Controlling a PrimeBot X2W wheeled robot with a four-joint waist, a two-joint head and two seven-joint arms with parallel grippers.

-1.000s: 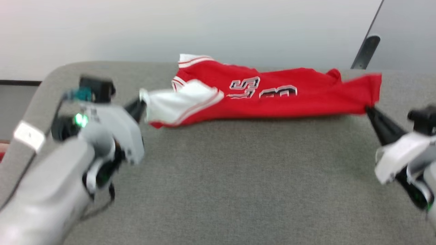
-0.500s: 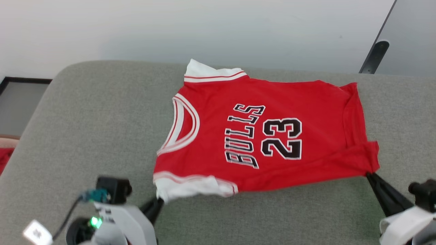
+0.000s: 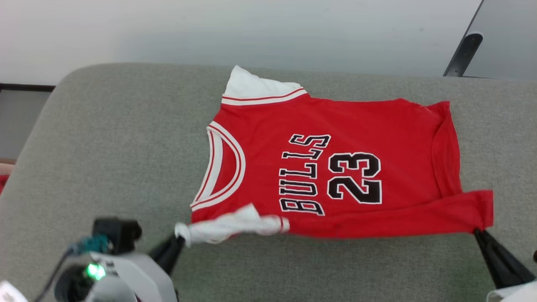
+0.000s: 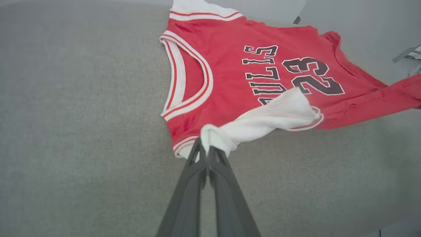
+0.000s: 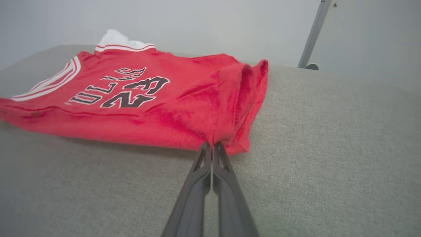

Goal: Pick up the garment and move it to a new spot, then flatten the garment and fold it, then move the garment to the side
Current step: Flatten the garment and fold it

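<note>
We find the left gripper (image 3: pixel 179 240) raised above the grey cushion (image 3: pixel 105 147), fingers pinched tight on the white sleeve (image 4: pixel 263 121) of the garment (image 3: pixel 356 126). The right gripper (image 3: pixel 479 233), likewise clamped, has the near hem corner. The garment lies spread toward the far edge, lettering up. Both arms are cut off by the head view's bottom edge.

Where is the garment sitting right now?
In the head view the garment lies spread print-up on the grey fabric surface, right of centre, its near white sleeve pinched by the left gripper and its near hem corner by the right gripper.
</note>
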